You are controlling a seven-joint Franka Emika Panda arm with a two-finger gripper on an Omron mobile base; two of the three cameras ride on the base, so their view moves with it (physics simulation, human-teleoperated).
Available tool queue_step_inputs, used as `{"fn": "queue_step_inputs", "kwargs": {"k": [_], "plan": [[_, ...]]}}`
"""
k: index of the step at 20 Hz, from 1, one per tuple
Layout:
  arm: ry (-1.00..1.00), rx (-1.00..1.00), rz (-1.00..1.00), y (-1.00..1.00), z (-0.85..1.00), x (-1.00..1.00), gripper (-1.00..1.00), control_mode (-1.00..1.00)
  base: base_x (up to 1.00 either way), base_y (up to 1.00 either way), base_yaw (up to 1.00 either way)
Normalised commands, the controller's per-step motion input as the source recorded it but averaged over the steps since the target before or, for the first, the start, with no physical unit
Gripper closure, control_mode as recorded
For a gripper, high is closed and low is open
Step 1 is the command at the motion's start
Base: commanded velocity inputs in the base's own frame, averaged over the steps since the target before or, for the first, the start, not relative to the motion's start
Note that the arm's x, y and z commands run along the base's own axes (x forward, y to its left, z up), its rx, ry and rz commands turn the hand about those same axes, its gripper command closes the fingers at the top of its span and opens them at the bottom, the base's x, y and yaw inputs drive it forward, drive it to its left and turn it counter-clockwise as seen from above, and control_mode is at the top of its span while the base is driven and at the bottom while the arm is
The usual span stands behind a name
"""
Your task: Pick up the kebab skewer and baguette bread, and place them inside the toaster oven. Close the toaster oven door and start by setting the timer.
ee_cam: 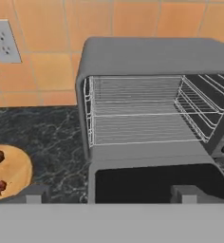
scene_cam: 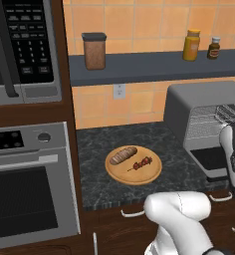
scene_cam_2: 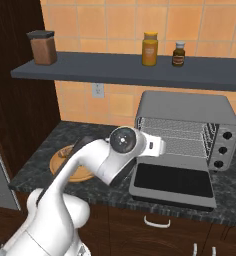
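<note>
Two fingertips wide apart | gripper (ee_cam: 109,194) empty | toaster oven door (ee_cam: 154,182) down

Baguette bread (scene_cam: 123,155) and kebab skewer (scene_cam: 141,163) side by side on wooden board (scene_cam: 133,176), left of toaster oven (scene_cam: 199,107); toaster oven door (scene_cam_2: 172,181) folded down in front.

toaster oven (scene_cam_2: 190,112): matt grey metal, wire rack | board (scene_cam: 133,165): wood | counter (scene_cam: 99,169): dark marbled stone
</note>
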Motion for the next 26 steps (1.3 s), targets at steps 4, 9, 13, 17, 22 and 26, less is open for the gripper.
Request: {"fn": "queue_step_inputs", "kwargs": {"k": [4, 9, 13, 17, 22, 26], "plan": [[-0.19, 0.0, -0.1, -0.8, -0.1, 0.56, -1.0, -1.0, 0.0, 0.0, 0.0], [-0.12, 0.0, -0.09, -0.57, -0.03, 0.66, -1.0, -1.0, 0.0, 0.0, 0.0], [-0.12, 0.0, -0.05, -0.24, 0.0, 0.75, -1.0, -1.0, 0.0, 0.0, 0.0], [-0.11, 0.0, 0.09, 0.0, -0.04, 0.51, -1.0, -1.0, 0.0, 0.0, 0.0], [-0.01, 0.0, 0.23, -0.22, -0.19, 0.35, -1.0, -1.0, 0.0, 0.0, 0.0], [0.0, -0.01, 0.02, -0.64, -0.06, 0.12, -1.0, -1.0, 0.0, 0.0, 0.0]]}}
